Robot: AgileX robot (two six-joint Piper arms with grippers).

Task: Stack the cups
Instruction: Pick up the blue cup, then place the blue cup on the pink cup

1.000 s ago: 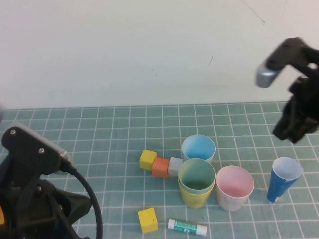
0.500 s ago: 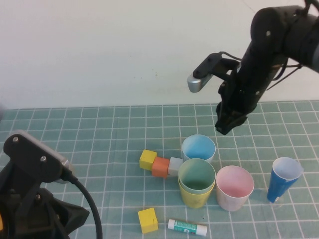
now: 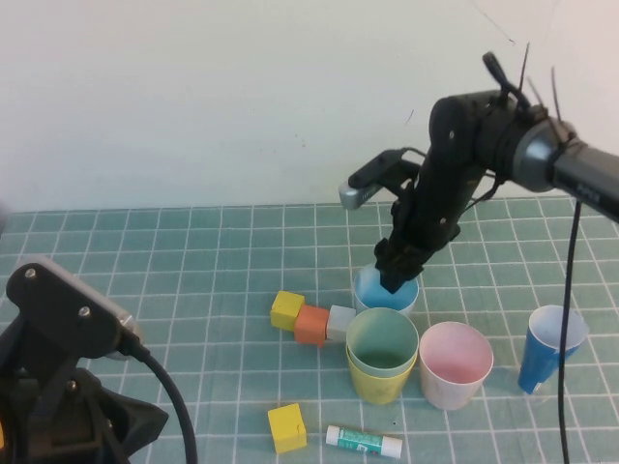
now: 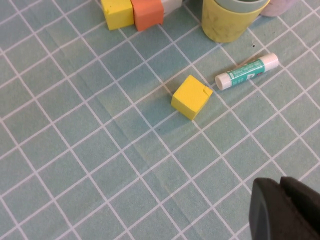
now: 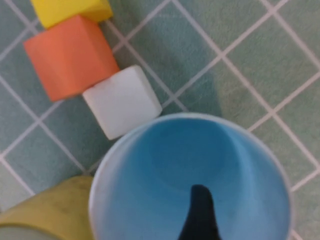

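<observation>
The light blue cup (image 3: 377,290) stands upright behind the green cup (image 3: 382,340), which is nested in the yellow cup (image 3: 379,385). The pink cup (image 3: 455,362) stands just right of them. My right gripper (image 3: 395,278) is down at the light blue cup (image 5: 165,165), open. One finger (image 5: 200,215) is inside its mouth and the other is out of view. My left arm (image 3: 68,387) sits at the near left. Its gripper (image 4: 282,202) is shut on nothing, above bare mat.
A taller dark blue cup (image 3: 549,346) stands at the right. A yellow (image 3: 287,309), an orange (image 3: 310,325) and a grey block (image 3: 339,322) sit in a row touching the cups' left side. Another yellow block (image 3: 287,426) and a glue stick (image 3: 364,442) lie in front.
My right arm has swung in from the far right, leftward and down, onto the light blue cup. The cups and my left arm have not moved.
</observation>
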